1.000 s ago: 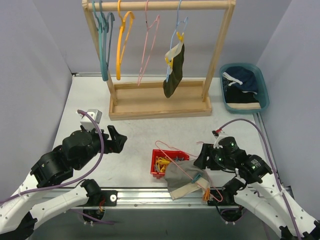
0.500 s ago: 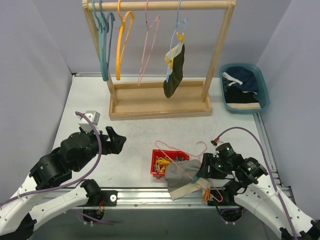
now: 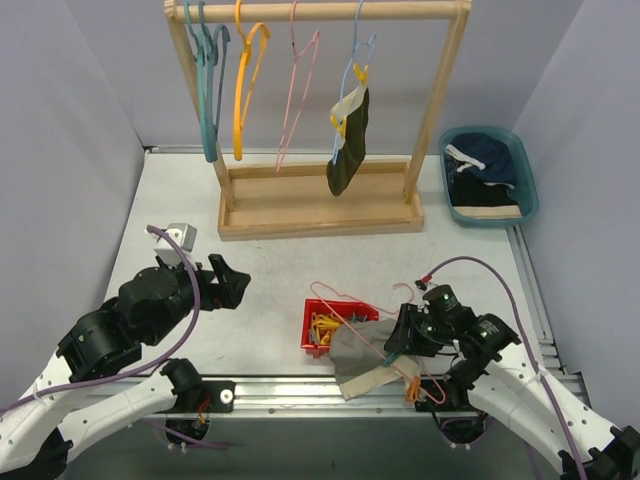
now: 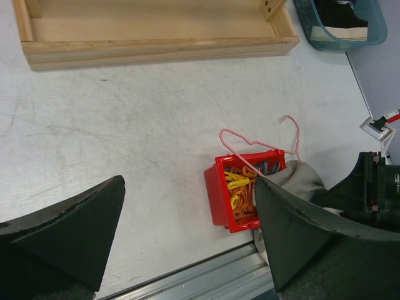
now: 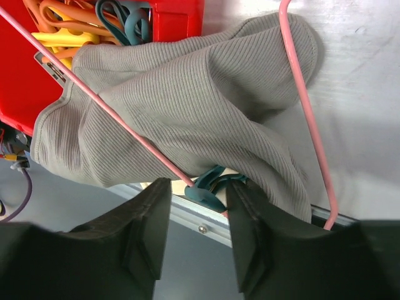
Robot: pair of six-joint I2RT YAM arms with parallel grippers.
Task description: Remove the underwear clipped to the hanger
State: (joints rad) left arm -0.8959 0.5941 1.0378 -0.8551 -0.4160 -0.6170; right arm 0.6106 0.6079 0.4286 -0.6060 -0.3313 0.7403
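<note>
A grey-beige underwear (image 3: 358, 362) (image 5: 187, 106) (image 4: 301, 177) lies under a pink hanger (image 3: 345, 296) (image 5: 307, 112) at the table's front edge, partly over a red bin (image 3: 311, 322). A teal clip (image 5: 209, 189) pins its lower hem to the hanger wire. My right gripper (image 3: 400, 346) (image 5: 197, 197) straddles this clip, jaws part way apart, one finger touching it and a gap at the other. A dark olive-black underwear (image 3: 350, 140) hangs clipped to a blue hanger (image 3: 358, 62) on the rack. My left gripper (image 3: 232, 281) (image 4: 187, 187) hovers wide open and empty at the left.
The red bin (image 4: 215, 195) holds several yellow, orange and teal clips. The wooden rack (image 3: 320, 215) carries several bare hangers. A teal basket (image 3: 531, 190) at the back right holds a navy underwear (image 3: 490, 155) and other cloth. A metal rail runs along the front edge.
My right gripper has moved down onto the grey-beige underwear's edge and narrowed its jaws around the teal clip. The left arm has barely shifted.
</note>
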